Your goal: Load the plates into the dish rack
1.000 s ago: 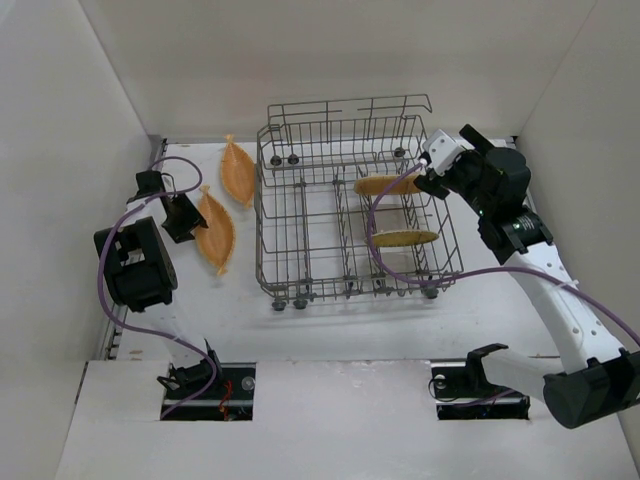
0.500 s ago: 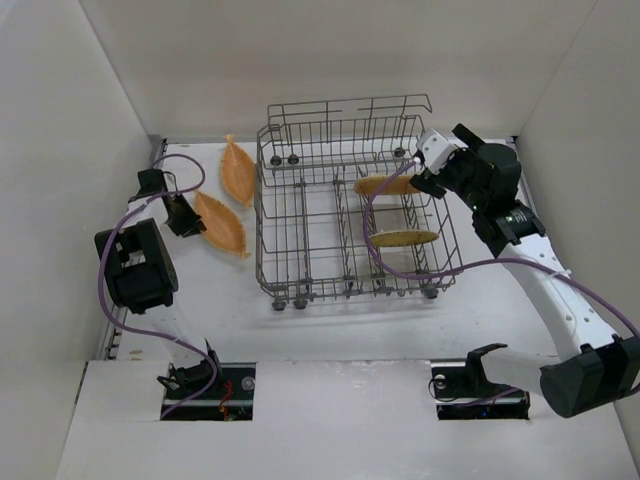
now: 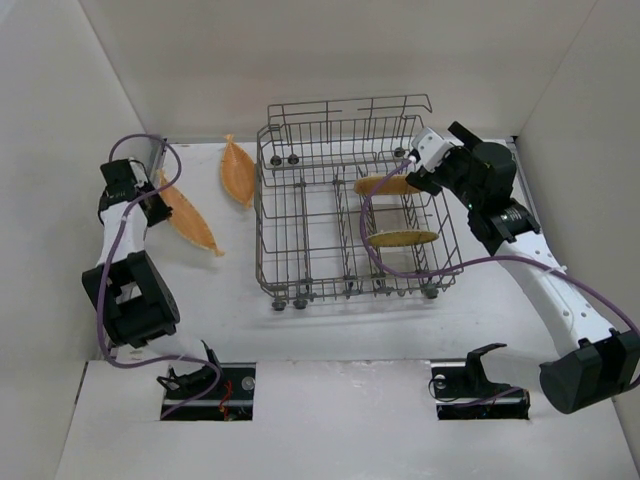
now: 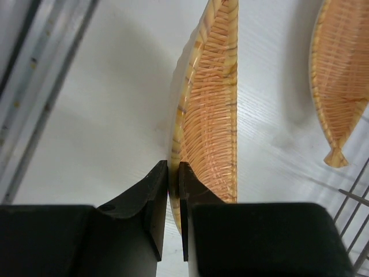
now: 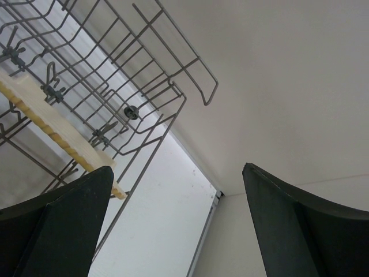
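Observation:
The grey wire dish rack (image 3: 300, 262) stands mid-table. Two orange-tan plates stand on edge in its right part, one at the back (image 3: 386, 185) and one nearer (image 3: 403, 238). My left gripper (image 3: 155, 198) is shut on the rim of a third woven plate (image 3: 192, 222) left of the rack. The left wrist view shows its jaws (image 4: 173, 173) pinching that plate (image 4: 210, 109) edge-on. A fourth plate (image 3: 237, 172) rests behind it on the table, also visible from the left wrist (image 4: 340, 81). My right gripper (image 3: 414, 178) hovers open at the rack's back right corner, nothing between its fingers (image 5: 177, 202).
White walls close in the table on the left, back and right. The left wall's metal rail (image 4: 34, 86) runs close beside the held plate. Rack wires (image 5: 144, 86) and a plate's edge (image 5: 52, 124) lie just left of my right fingers. Purple cables trail from both arms.
My left gripper has shut on the plate's rim and pulled it back and to the left, toward the wall. The right arm has edged slightly left at the rack's corner.

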### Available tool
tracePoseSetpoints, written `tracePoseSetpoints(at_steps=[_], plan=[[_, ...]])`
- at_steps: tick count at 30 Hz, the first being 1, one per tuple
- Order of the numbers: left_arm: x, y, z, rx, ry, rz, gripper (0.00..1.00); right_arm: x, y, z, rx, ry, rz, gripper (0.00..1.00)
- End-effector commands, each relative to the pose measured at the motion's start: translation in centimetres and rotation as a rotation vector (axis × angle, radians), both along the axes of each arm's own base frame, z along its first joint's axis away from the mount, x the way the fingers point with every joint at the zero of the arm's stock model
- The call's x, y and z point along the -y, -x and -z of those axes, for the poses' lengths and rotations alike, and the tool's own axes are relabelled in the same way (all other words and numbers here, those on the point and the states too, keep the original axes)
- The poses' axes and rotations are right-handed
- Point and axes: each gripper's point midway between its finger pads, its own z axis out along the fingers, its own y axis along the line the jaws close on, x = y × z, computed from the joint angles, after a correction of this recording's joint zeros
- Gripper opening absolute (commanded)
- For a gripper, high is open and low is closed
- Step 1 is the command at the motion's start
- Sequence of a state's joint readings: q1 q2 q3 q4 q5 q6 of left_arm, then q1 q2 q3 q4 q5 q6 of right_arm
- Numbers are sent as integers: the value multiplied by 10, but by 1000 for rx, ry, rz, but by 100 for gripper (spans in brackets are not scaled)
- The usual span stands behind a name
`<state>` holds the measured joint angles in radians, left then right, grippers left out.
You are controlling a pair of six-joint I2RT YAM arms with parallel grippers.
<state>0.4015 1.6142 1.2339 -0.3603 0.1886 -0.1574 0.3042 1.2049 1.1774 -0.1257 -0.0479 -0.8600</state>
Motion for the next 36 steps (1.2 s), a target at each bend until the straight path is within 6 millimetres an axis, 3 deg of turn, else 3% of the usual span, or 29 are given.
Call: tracePoseSetpoints(at_steps=[1, 6, 10, 14, 18, 21, 27, 36], plan=[[-12, -11, -75, 167, -149, 36, 0, -3, -3, -24, 84, -28, 10, 100], [-3, -17, -137, 277, -297, 109, 0, -2, -4, -24, 92, -20, 18, 100], [18, -23, -188, 367, -459, 204, 0, 3, -7, -22, 104, -8, 41, 100], [53, -27, -242, 464, -692, 331, 0, 3, -5, -17, 107, 0, 43, 100], [93, -27, -283, 556, -897, 441, 0, 7, -3, -12, 106, 4, 53, 100], [123, -25, -306, 614, -1016, 509, 1, 9, -1, -9, 103, 6, 56, 100], [163, -25, -347, 743, -1205, 608, 1, 11, 3, -7, 112, 11, 59, 100], [222, -25, -383, 902, -1404, 744, 2, 23, 9, -3, 123, 20, 98, 100]])
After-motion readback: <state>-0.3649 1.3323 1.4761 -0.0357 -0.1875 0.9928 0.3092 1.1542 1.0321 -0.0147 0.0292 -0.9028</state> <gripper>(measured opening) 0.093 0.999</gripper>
